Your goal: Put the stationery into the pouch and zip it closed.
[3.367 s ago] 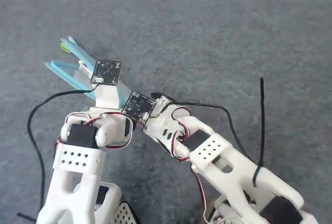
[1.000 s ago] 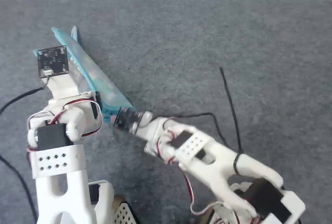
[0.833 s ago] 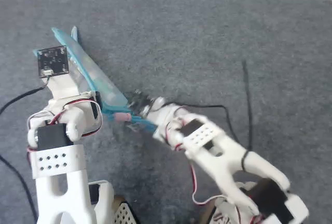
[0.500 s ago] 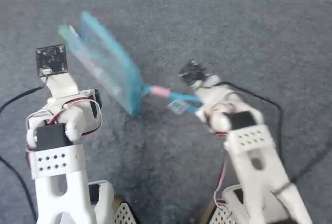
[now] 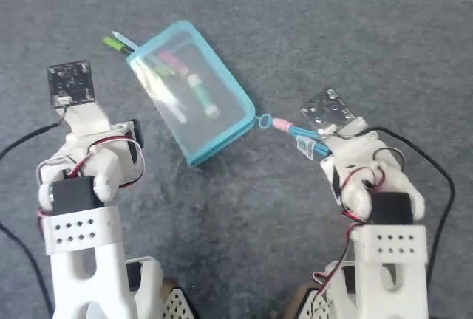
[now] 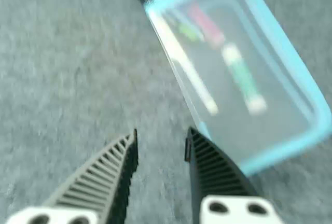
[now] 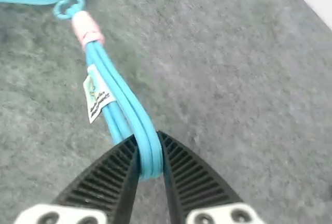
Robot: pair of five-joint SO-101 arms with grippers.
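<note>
The clear pouch (image 5: pixel 194 91) with a blue border lies flat on the grey carpet, with pink, green and white pens inside. A green pen tip (image 5: pixel 114 40) pokes out past its far left corner. From a ring at the pouch's right corner, a pink bead (image 5: pixel 282 125) and blue strap (image 7: pixel 116 105) lead to my right gripper (image 7: pixel 148 142), which is shut on the strap's loop. My left gripper (image 6: pixel 161 140) is open with nothing between its fingers, just short of the pouch (image 6: pixel 238 73) near its long edge.
Grey carpet covers the whole table up to a pale wall at the back. The left arm (image 5: pixel 89 156) and the right arm (image 5: pixel 369 186) stand at the front. Black cables trail beside both arm bases. A white tag (image 7: pixel 96 99) hangs on the strap.
The right arm swung right, pulling the strap, and the pouch slid right and fell from on edge to flat. The left gripper no longer holds the pouch.
</note>
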